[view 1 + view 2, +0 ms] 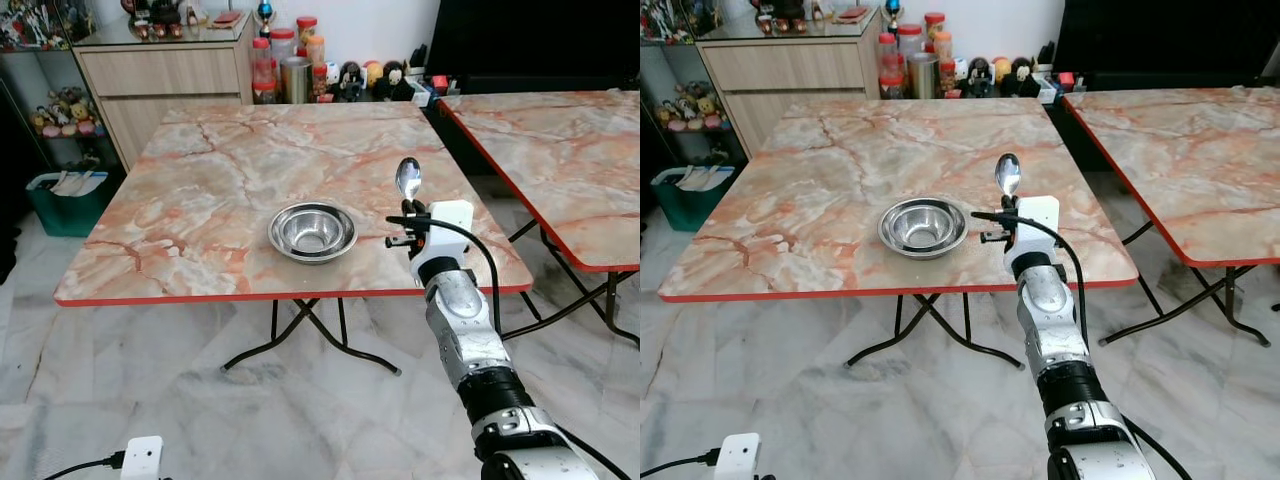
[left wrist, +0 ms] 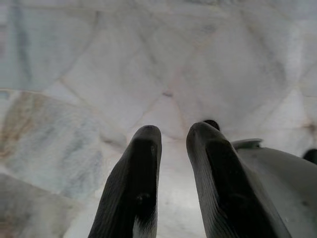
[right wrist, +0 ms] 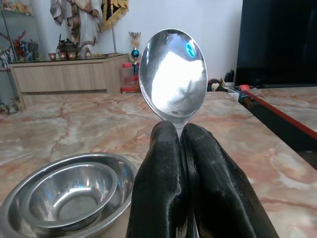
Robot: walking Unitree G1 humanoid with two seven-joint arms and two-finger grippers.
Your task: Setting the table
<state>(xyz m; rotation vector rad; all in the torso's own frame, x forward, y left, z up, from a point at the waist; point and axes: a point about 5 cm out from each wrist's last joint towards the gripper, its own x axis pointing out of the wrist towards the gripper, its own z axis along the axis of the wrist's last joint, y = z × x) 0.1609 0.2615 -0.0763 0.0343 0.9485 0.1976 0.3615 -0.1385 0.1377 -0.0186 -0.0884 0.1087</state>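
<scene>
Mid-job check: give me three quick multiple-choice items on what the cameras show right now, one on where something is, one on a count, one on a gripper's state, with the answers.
1. Where is the steel bowl?
A. On the floor under the table
B. On the marble-patterned table, near its front edge
C. On the wooden cabinet

2. How many bowls sit nested there?
A. Two
B. Four
C. None

3. What is the right gripper doing?
A. Open above the bowl
B. Shut on a fork
C. Shut on the spoon, held upright

Answers: 1 B, the bowl rests on the tabletop just left of the right arm. 2 A, the right wrist view shows a smaller bowl inside a larger one. 3 C, the black fingers pinch the handle with the spoon's bowl pointing up.
</scene>
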